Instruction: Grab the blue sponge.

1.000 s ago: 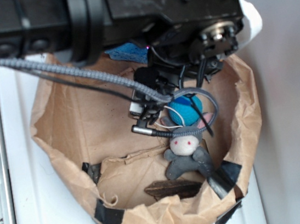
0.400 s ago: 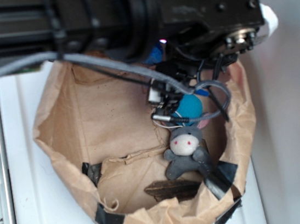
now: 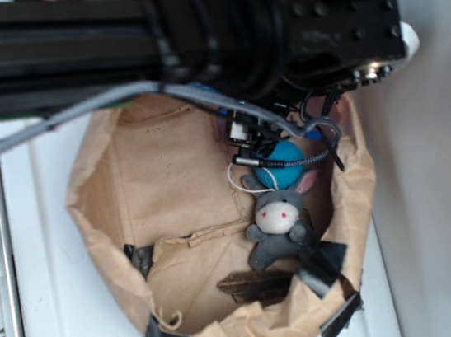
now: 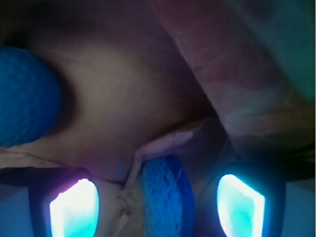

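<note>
Inside a brown paper bag (image 3: 169, 184), the gripper (image 4: 158, 205) is spread wide, nothing gripped; the blue sponge (image 4: 165, 197) is seen between its fingers (image 4: 74, 210).

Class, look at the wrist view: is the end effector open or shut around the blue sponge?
Open. The end effector has its two glowing fingers apart, with the blue sponge between them and gaps on both sides.

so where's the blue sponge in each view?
Exterior: not visible; the arm covers the top of the paper bag where it would be.
Wrist: the blue sponge sits bottom centre, on edge between the tool's two glowing fingers, which stand apart.
Shared landmark: the turquoise ball, beside the plush toy in exterior, at the left edge in wrist.
</note>
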Controlling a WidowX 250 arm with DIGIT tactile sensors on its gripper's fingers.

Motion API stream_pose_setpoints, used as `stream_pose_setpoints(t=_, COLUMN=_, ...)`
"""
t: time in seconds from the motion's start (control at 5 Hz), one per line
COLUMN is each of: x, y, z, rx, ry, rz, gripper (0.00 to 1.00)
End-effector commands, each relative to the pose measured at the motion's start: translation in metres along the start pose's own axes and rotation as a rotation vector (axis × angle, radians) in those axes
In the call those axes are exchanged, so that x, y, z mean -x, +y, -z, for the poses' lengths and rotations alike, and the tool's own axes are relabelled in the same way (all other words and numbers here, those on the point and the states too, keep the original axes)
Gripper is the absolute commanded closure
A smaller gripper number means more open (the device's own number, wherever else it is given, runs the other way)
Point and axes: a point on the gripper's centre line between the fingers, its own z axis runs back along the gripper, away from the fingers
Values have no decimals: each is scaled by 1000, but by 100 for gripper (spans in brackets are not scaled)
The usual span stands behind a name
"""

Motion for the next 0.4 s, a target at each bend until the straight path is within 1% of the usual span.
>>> stream_pose_setpoints(t=0.0, x=10, y=11, z=9, rx=-100, ry=65, rz=47, gripper=0)
stream_pose_setpoints(t=0.2, x=19, y=9, z=10, rx=-111, ry=55, rz=57, gripper=100)
